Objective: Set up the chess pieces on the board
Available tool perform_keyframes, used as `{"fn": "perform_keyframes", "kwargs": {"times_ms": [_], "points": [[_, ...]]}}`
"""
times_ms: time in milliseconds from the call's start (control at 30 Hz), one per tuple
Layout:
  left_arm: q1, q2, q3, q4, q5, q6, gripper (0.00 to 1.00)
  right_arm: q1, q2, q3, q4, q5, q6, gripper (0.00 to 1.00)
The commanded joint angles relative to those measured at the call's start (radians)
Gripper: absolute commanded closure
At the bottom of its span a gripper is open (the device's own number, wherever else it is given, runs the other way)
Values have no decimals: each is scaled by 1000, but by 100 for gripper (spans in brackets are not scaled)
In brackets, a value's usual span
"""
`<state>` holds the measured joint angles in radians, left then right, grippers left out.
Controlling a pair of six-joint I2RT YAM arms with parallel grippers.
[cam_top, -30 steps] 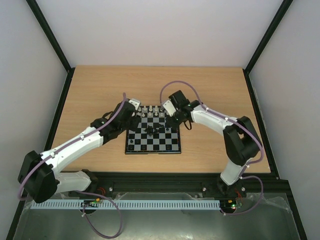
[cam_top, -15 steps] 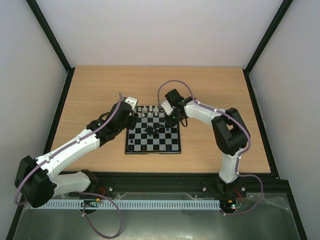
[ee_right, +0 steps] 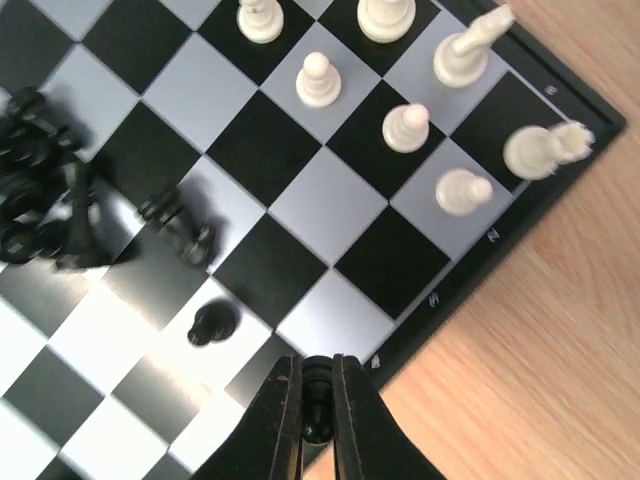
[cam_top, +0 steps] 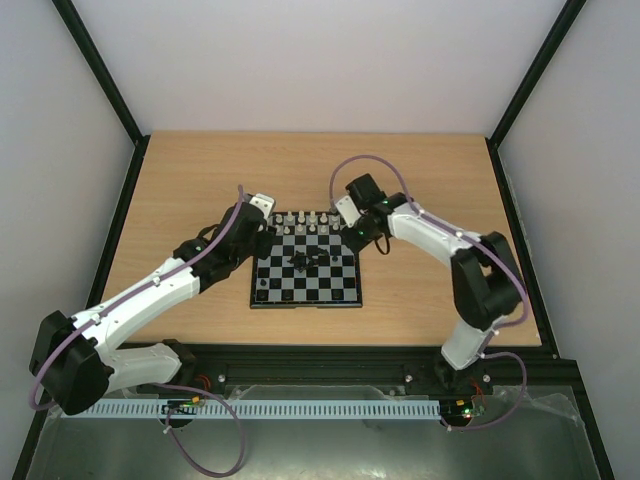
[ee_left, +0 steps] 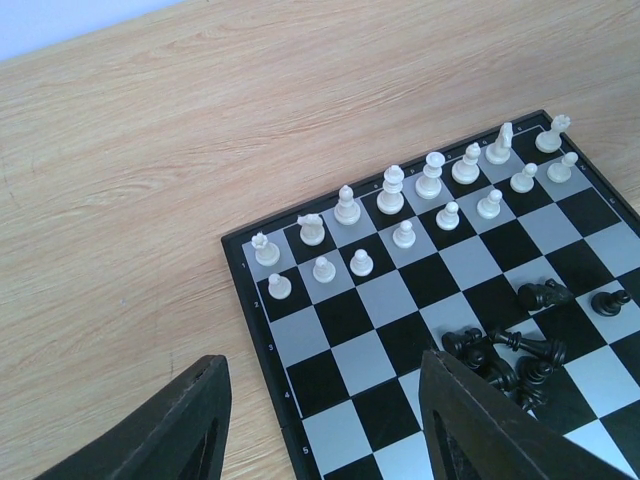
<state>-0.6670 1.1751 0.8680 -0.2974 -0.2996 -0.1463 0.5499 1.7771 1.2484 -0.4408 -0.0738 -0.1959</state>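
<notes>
The board [cam_top: 305, 290] lies mid-table. White chess pieces [cam_top: 305, 222] stand in two rows along its far edge, also seen in the left wrist view [ee_left: 400, 200]. A heap of black pieces [cam_top: 305, 261] lies near the board's middle [ee_left: 505, 355] [ee_right: 40, 190]. My right gripper [cam_top: 352, 235] hangs over the board's right edge, shut on a small black piece [ee_right: 316, 405]. One black pawn [ee_right: 212, 325] stands alone beside it, and another black piece [ee_right: 180, 225] lies tipped over. My left gripper [ee_left: 325, 365] is open and empty above the board's left side.
Bare wooden table [cam_top: 200, 180] surrounds the board on all sides. Black frame rails [cam_top: 130, 200] run along the table's left and right edges, with pale walls beyond them.
My right gripper has shut on a black piece and shifted slightly right, toward the board's edge. The left arm has moved only a little, its jaws still apart.
</notes>
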Motion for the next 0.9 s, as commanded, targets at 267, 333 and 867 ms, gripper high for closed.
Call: {"fn": "perform_keyframes", "kwargs": {"times_ms": [267, 333, 867], "points": [[9, 20, 2, 6, -3, -7, 47, -5, -312, -326, 42, -103, -90, 95], [9, 26, 2, 4, 0, -7, 46, -5, -340, -364, 76, -112, -88, 95], [10, 60, 10, -8, 1, -6, 46, 65, -290, -411, 146, -165, -107, 94]]}}
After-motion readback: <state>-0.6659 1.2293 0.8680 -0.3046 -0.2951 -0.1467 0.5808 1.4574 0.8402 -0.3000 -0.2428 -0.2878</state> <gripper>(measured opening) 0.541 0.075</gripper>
